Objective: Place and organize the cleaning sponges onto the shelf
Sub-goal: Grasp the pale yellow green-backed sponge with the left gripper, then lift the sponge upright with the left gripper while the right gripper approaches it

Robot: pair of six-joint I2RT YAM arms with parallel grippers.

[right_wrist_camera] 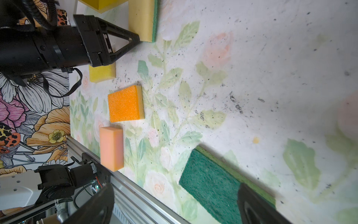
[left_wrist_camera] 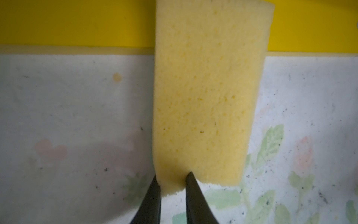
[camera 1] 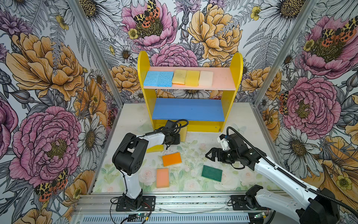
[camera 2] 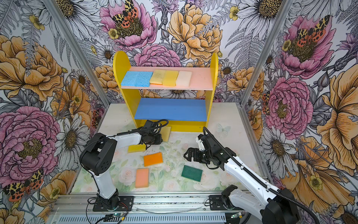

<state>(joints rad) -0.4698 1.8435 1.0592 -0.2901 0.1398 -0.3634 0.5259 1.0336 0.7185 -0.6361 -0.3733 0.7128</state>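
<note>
At the foot of the shelf (camera 1: 143,64), the left gripper (left_wrist_camera: 173,180) is clamped on the near edge of a yellow sponge (camera 1: 183,133), whose far end reaches the shelf's yellow base panel. On the pink upper board (camera 1: 222,77), two light blue sponges (camera 1: 158,78), a pale yellow sponge (camera 1: 179,77), a deeper yellow sponge (camera 1: 192,78) and a cream sponge (camera 1: 206,78) sit side by side. Lying on the bench (camera 1: 242,135) are a bright yellow sponge (camera 1: 155,149), an orange sponge (camera 1: 171,159), a peach sponge (camera 1: 162,177) and a dark green sponge (camera 1: 211,173). Near the dark green sponge, the right gripper (camera 1: 209,155) hovers with its jaws apart.
</note>
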